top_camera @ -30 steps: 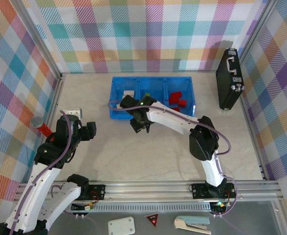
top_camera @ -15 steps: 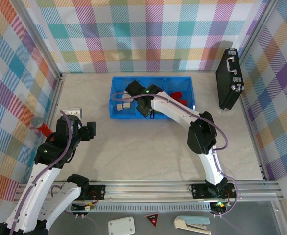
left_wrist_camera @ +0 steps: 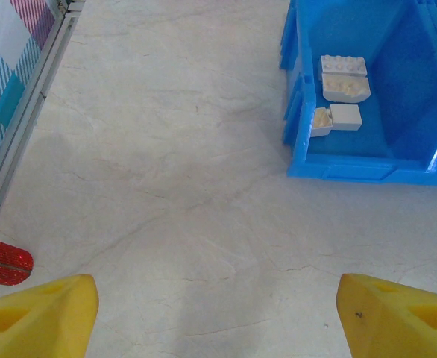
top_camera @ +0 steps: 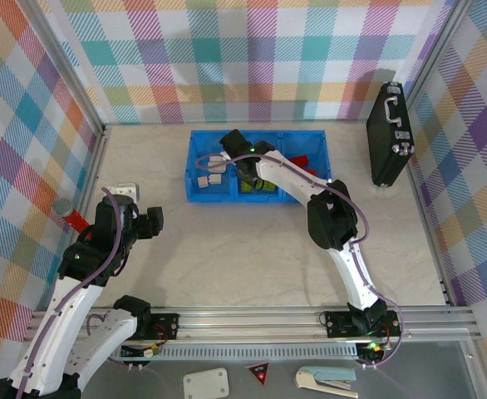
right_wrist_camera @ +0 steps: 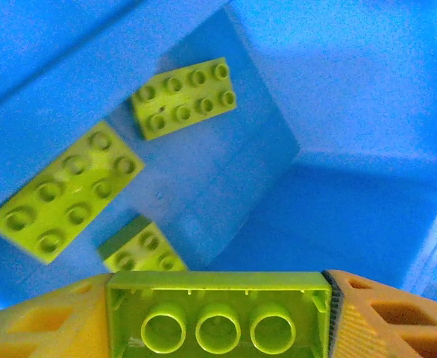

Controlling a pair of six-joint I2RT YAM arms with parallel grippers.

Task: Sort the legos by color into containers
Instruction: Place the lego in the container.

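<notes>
My right gripper (right_wrist_camera: pixel 217 317) is shut on a lime green lego (right_wrist_camera: pixel 217 309), whose hollow underside faces the camera. It hangs over the middle compartment of the blue tray (right_wrist_camera: pixel 353 112), where three more green legos (right_wrist_camera: pixel 65 190) lie on the floor. In the top view the right gripper (top_camera: pixel 245 166) reaches into that middle compartment of the tray (top_camera: pixel 256 196). Cream legos (top_camera: pixel 210 177) lie in the left compartment and red legos (top_camera: pixel 303 164) in the right one. My left gripper (left_wrist_camera: pixel 218 317) is open over bare table, short of the tray (left_wrist_camera: pixel 353 170) with its cream legos (left_wrist_camera: pixel 344 78).
A red cylinder (top_camera: pixel 71 214) stands by the left wall, beside the left arm. A black briefcase (top_camera: pixel 391 133) stands at the back right. Pale table stretches between the tray and the arm bases.
The right gripper has carried the green lego from just in front of the tray back over its middle compartment. The left arm has not moved.
</notes>
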